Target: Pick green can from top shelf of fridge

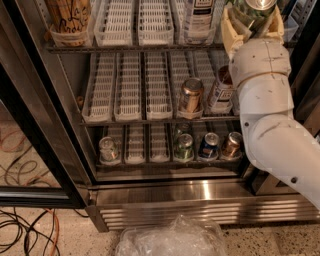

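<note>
Pale green can [249, 12] between gripper [252, 24] jaws

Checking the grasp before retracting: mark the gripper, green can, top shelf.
gripper [251, 26], camera view, top right: midway between cream fingers.
green can [248, 14], camera view: body below lid.
top shelf [150, 48], camera view: front wire edge.

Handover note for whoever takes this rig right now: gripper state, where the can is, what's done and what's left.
Gripper: upper right, at top shelf height, fingers closed on the green can.
Green can: held between the fingers at the shelf's right end, silver lid showing.
Done: can grasped.
Left: draw it out of the fridge, keeping clear of the white-labelled bottle to its left.
</note>
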Tool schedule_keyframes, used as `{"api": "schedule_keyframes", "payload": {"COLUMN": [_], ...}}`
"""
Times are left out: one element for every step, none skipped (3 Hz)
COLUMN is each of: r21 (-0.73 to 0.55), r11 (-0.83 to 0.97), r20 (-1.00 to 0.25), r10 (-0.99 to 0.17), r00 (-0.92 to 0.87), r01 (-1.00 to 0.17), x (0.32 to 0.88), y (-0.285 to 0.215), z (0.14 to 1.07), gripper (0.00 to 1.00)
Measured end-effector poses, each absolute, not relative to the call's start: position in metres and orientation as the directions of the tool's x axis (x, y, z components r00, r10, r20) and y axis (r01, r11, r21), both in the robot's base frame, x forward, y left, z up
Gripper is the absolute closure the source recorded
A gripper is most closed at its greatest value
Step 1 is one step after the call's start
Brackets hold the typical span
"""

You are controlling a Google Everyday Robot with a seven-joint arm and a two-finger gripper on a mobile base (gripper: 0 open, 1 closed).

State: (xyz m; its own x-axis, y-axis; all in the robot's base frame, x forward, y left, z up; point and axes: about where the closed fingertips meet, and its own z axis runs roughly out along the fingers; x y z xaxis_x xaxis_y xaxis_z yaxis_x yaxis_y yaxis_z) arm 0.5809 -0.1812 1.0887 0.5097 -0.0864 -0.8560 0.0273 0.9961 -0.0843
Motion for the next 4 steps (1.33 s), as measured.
{"api": "schedule_keyframes", "payload": {"r21": [-0.115, -0.14, -0.156, -0.156], "r11": [0.993, 0.989, 0.98, 0.98], "r20": [-0.855, -0.861, -0.877, -0.877], "r10": [-0.095, -0.094, -0.08, -0.08], "r00": [0.51, 0.5, 0.474, 0.474], "r01": [-0.009, -0.055, -0.123, -0.123], "x": [0.569, 0.545, 0.519, 0.519], "y": [-0.177, -0.17, -0.162, -0.162], "z": [1.089, 1.085, 1.077, 1.077], "gripper": [1.0, 1.0, 1.0, 1.0]}}
